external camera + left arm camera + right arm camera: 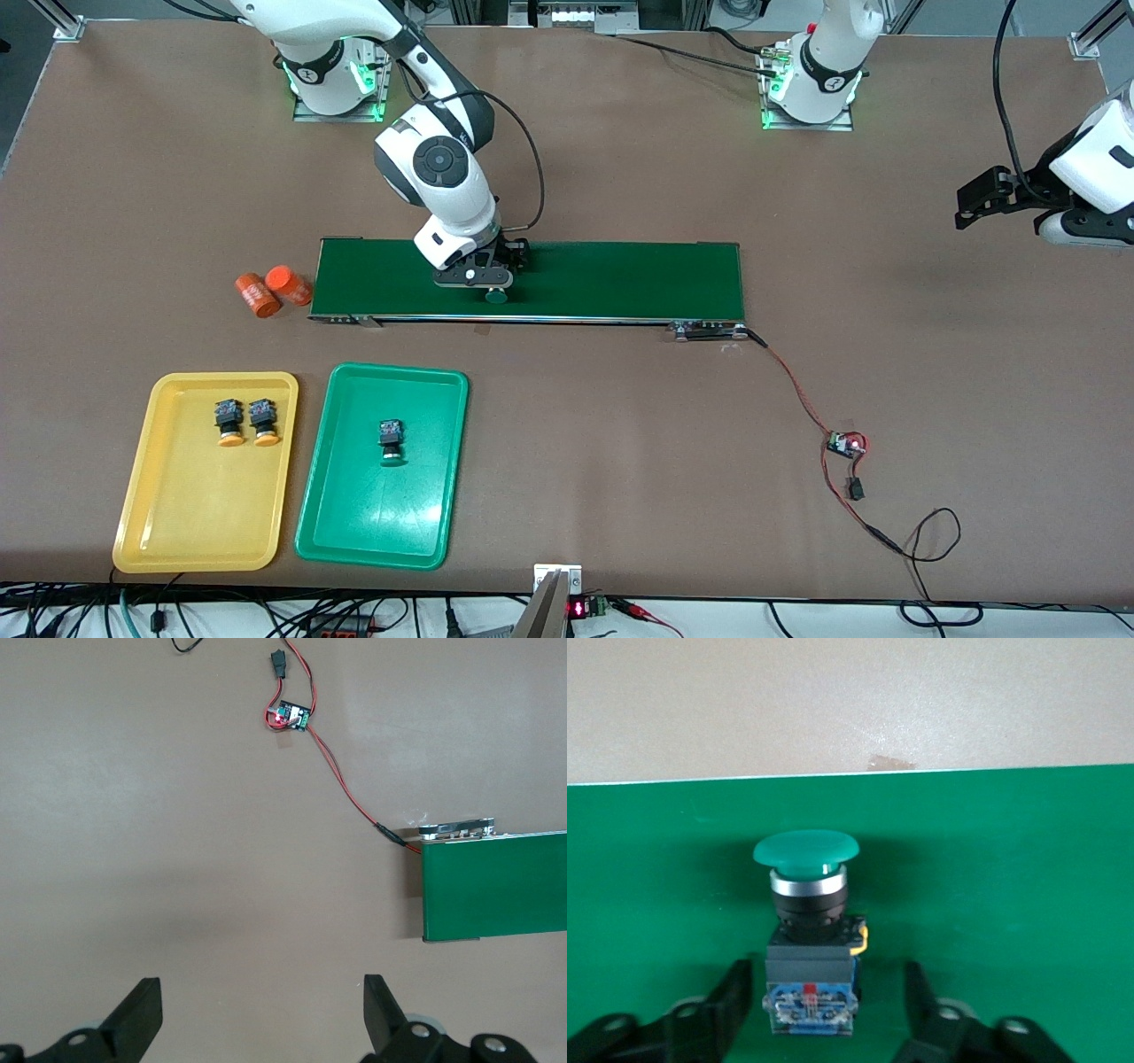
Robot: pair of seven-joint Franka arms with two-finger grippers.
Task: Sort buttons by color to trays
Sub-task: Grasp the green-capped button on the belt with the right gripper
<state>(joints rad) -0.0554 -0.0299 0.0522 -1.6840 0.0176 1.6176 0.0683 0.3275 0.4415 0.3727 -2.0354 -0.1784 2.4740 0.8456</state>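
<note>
A green-capped button [496, 297] lies on its side on the dark-green belt [620, 275]. My right gripper [483, 282] is low over it and open. In the right wrist view the button [806, 850] lies between the gripper's [828, 974] two fingers, with a gap on each side. The yellow tray [133, 496] holds two yellow-orange buttons [229, 421] [263, 421]. The green tray [354, 532] holds one green button [391, 439]. My left gripper [974, 199] waits open and empty over bare table past the belt's end; it also shows in the left wrist view [261, 985].
Two orange cylinders [273, 288] lie beside the belt at the right arm's end. A red wire runs from the belt's other end to a small circuit board [846, 443], which also shows in the left wrist view [291, 716]. The belt's end [496, 886] shows there too.
</note>
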